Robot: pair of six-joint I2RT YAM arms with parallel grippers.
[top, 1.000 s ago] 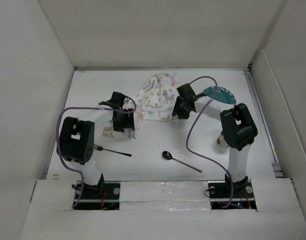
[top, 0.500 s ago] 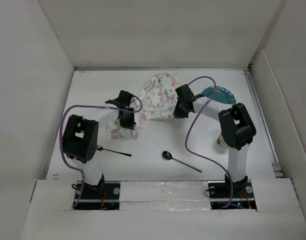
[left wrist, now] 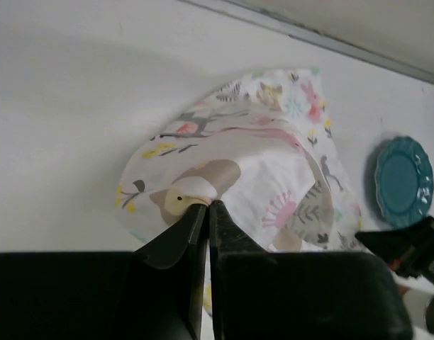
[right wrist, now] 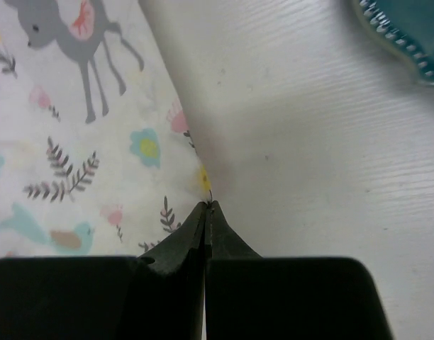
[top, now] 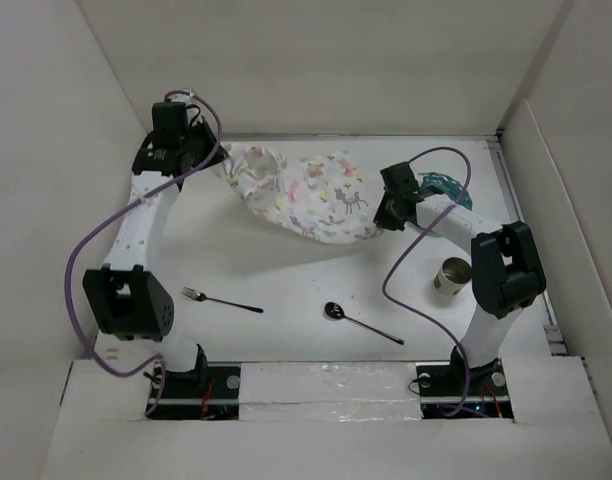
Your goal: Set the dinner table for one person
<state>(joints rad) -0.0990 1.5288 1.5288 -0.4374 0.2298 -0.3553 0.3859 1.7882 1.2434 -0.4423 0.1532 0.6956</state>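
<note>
The left jaws are clenched on a bunched corner of the placemat (left wrist: 252, 170), black tips pressed together with the cloth pinched between them and the rest draping away from the camera. The right jaws are likewise clamped on the opposite edge of the placemat (right wrist: 75, 142), tips meeting on the hem with no gap showing. From above, the placemat (top: 306, 195), printed with pastel animals and leaves, spans between the two arms over the far half of the surface (top: 286, 275). It sags in the middle and casts a shadow below; whether its lowest part touches down cannot be told. The left arm (top: 146, 215) stretches to the far left corner, while the right arm (top: 448, 215) bends inward from the right. A teal plate (top: 448, 186) lies just beside the right jaws on their far side. A cup (top: 453, 276) stands upright near the right arm's elbow. Closer to the arm bases, a fork (top: 218, 300) lies on the left with its tines pointing left. A spoon (top: 361, 322) lies near the middle, bowl to the left, apart from the fork. The white surface, the dinner table itself, lies under all of this, boxed in by plain white walls.
</note>
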